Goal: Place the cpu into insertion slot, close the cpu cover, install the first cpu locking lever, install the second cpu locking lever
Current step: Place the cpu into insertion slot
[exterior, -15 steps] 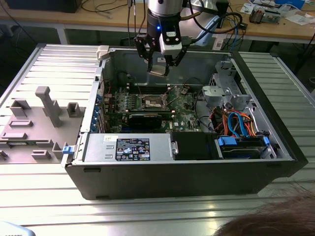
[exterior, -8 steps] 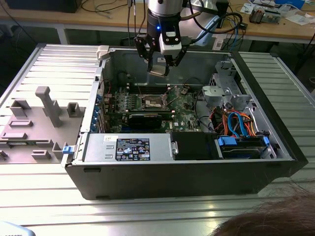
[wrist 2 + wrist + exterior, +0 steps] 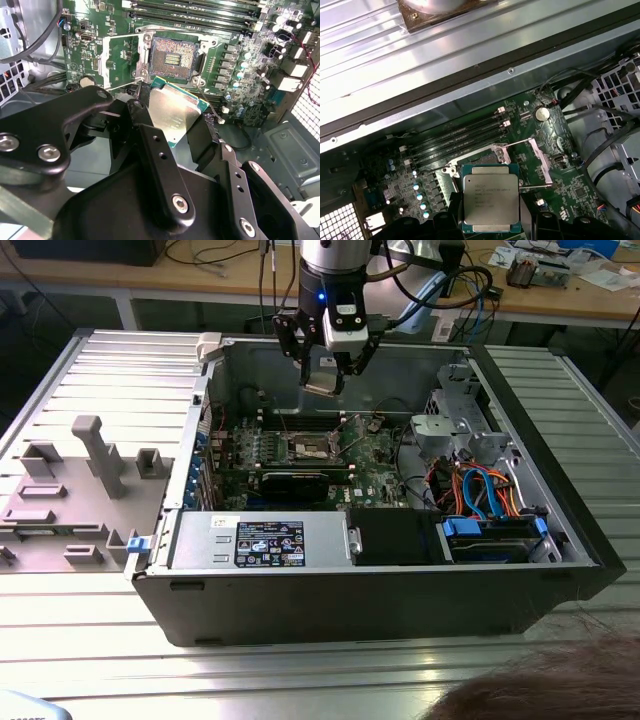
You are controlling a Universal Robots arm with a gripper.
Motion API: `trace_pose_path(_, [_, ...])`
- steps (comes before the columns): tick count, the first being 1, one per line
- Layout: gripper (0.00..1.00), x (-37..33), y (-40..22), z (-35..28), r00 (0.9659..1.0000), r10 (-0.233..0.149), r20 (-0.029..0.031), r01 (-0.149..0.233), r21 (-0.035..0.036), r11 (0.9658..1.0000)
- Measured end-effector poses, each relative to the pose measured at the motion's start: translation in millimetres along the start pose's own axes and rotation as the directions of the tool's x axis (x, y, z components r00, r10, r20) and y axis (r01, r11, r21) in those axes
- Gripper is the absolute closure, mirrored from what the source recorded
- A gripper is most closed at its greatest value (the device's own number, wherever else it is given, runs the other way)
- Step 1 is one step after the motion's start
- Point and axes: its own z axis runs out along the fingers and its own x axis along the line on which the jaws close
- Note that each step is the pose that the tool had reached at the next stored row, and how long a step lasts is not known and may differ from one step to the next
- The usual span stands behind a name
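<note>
My gripper [image 3: 323, 377] hangs above the open computer case, shut on the cpu [image 3: 322, 382], which it holds by two opposite edges. In both wrist views the cpu [image 3: 174, 116] [image 3: 490, 197] shows its silvery top with a green rim. The insertion slot [image 3: 172, 57] lies open on the green board below, its dark centre bare; in the exterior view the insertion slot [image 3: 308, 447] sits under and a little nearer than the gripper. The cpu cover [image 3: 118, 59] stands swung open beside the slot. A thin locking lever [image 3: 536, 187] sticks out raised next to the cpu cover [image 3: 539, 156].
Long memory slots [image 3: 200, 11] run past the socket. A graphics card [image 3: 295, 480], power supply [image 3: 255, 540] and drive cage with orange and blue cables [image 3: 485, 490] fill the case. A grey fixture tray [image 3: 70, 490] lies at the exterior view's left. A person's hair [image 3: 540, 690] shows low down.
</note>
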Motion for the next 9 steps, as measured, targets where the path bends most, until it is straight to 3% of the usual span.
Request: trace_pose_path(9, [0.46,0.0,0.0,0.1,0.9999,0.012,0.0008,-0.012,-0.0001,0.9999])
